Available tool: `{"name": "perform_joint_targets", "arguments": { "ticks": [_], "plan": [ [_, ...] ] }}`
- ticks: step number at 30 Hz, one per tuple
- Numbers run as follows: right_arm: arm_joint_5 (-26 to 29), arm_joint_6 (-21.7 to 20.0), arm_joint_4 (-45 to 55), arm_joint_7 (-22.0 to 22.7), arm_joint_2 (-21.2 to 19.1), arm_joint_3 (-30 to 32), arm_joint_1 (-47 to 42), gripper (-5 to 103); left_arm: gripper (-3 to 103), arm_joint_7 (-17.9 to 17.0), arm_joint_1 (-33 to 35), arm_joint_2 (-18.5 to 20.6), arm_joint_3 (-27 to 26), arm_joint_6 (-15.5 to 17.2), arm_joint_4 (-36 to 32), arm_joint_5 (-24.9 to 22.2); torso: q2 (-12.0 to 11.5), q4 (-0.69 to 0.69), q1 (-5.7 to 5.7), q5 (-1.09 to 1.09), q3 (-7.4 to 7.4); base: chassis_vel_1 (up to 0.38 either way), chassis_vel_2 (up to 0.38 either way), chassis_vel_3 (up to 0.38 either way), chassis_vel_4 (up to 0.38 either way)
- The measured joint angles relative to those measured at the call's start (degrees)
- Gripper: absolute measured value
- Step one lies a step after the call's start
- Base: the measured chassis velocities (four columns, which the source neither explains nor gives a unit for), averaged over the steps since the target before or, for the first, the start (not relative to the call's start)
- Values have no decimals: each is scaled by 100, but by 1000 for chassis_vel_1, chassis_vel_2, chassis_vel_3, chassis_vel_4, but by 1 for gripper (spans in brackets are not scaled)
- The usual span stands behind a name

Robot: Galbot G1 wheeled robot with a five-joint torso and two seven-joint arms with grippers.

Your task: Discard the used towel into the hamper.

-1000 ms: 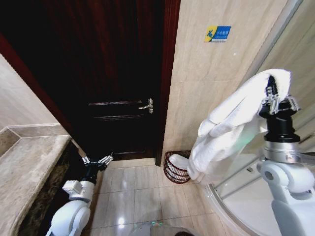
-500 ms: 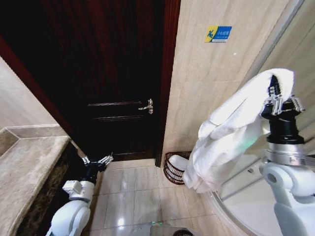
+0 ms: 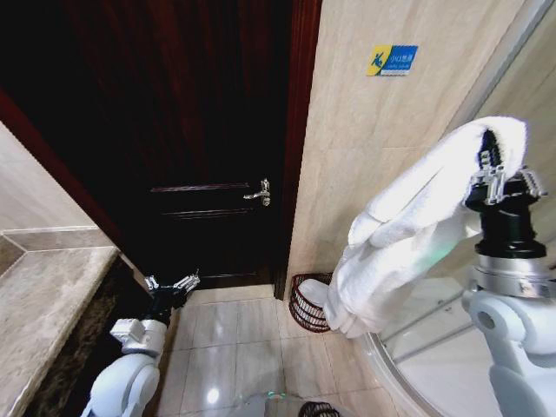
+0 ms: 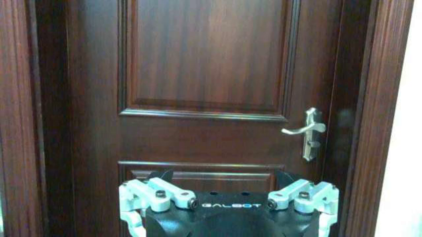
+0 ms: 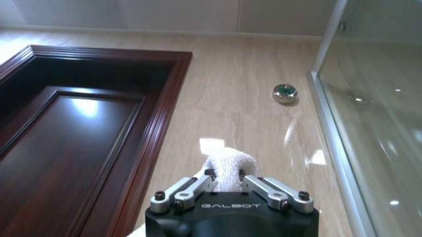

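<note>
Head view: my right gripper (image 3: 502, 170) is raised high beside the shower glass (image 3: 434, 347), jaws pinched on a fold of the white towel (image 3: 408, 234), which hangs down over the wicker hamper (image 3: 309, 301) at the foot of the tiled wall. Since 1 second back, the towel's tail has shifted a little; the jaws still hold the towel. My left gripper (image 3: 171, 286) stays parked low facing the door (image 3: 208, 130), jaws spread.

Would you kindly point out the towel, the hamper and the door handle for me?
towel (image 3: 408, 228), head view, on the hanging fold below the right gripper (image 3: 501, 178).
hamper (image 3: 306, 311), head view, on its woven front wall.
door handle (image 4: 302, 130), left wrist view, on the lever.
</note>
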Motion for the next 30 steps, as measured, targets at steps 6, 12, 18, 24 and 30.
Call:
{"name": "perform_joint_targets", "arguments": {
  "ticks": [6, 12, 18, 24, 30],
  "plan": [
    [7, 0, 0, -5, -4, 9, -1, 8, 100, 0, 0, 0, 0, 0, 0, 0, -1, 1, 0, 0, 0, -48, 66, 63, -50],
    [9, 0, -11, -16, -4, 10, 5, 8, 100, 0, 0, 0, 0, 0, 0, 0, -2, 0, 0, -1, 0, -53, 54, 53, -57],
    [17, 1, -21, -21, -7, 10, 12, 8, 100, 0, 0, 0, 0, 0, 0, 0, -2, 0, 0, 0, -1, -49, 34, 57, -38],
    [26, 1, -45, -22, -40, -4, 49, 8, 100, 0, 0, 0, 0, 0, 0, 0, -2, 0, 0, -1, -1, -57, 51, 48, -55],
    [26, 0, -85, -22, -71, -53, 84, 8, 100, 0, 0, 0, 0, 0, 0, 0, -2, 1, 0, -1, 0, -34, 68, 47, -52]
  ]
}}
